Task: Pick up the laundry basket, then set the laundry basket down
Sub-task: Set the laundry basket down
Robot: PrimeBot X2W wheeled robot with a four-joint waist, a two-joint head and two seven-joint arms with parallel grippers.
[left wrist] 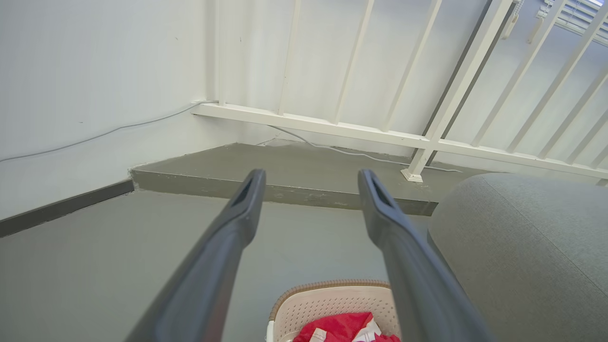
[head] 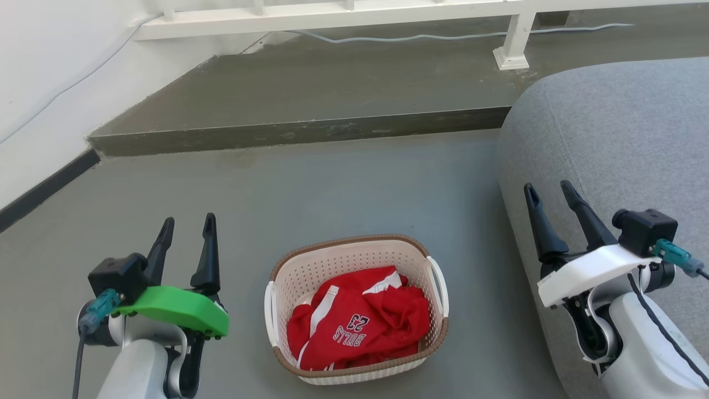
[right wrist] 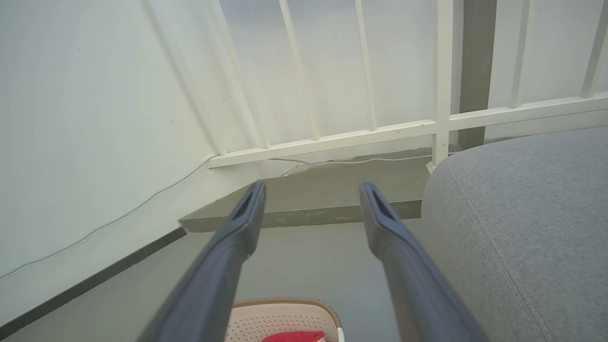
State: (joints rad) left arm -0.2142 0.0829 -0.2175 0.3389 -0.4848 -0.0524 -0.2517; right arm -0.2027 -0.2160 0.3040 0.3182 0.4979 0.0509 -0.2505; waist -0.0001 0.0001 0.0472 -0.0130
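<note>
Head view: laundry basket on floor between left gripper, slightly nearer, and right gripper, one side handle toward each; all fingers spread, empty.

Bright daylight in all three views, and the shadows are soft. The floor is unevenly lit, with a soft dark shadow along the sofa's side. The step face is darker than its top. The white wall is nearly blown out in the wrist views, little texture left. Brightest patch is the blinds, top right corner of the left wrist view. Head view is sharp: lettering on the red jersey is readable and the sofa weave is clear. Wrist views are wide-angle, so the railing bars splay toward the edges. The left gripper and right gripper have crisp tips, but their fingers go soft and smeared toward the bottom edge.
</note>
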